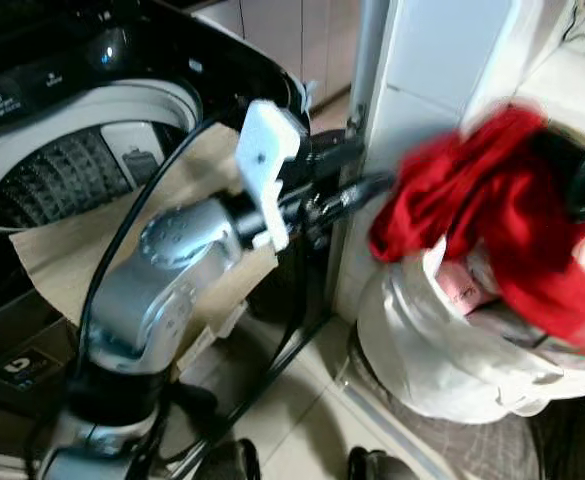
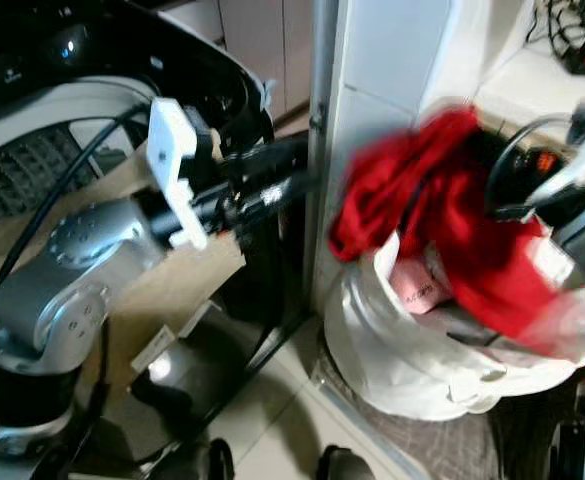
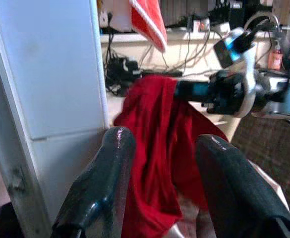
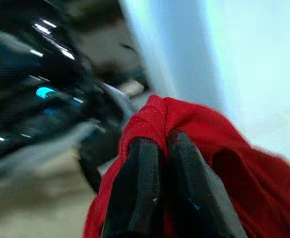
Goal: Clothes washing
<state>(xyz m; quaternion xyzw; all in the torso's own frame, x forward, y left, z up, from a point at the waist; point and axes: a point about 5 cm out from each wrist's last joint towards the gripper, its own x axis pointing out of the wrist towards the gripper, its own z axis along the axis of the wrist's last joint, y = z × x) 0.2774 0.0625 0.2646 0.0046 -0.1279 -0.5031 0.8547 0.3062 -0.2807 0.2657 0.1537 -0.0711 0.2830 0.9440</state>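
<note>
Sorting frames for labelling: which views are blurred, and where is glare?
Left eye view: red garment smeared by motion, left gripper sharper. Right eye view: right arm and garment streaked. Right wrist view: washing machine blurred with glare spots, right gripper fairly sharp. Left wrist view: sharpest.

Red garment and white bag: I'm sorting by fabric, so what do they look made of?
Red garment: soft matte cloth, probably knit; it drapes in limp folds where the right gripper pinches it. White bag: thin, slightly glossy, crinkled, probably plastic. Blur leaves the weave unclear.
</note>
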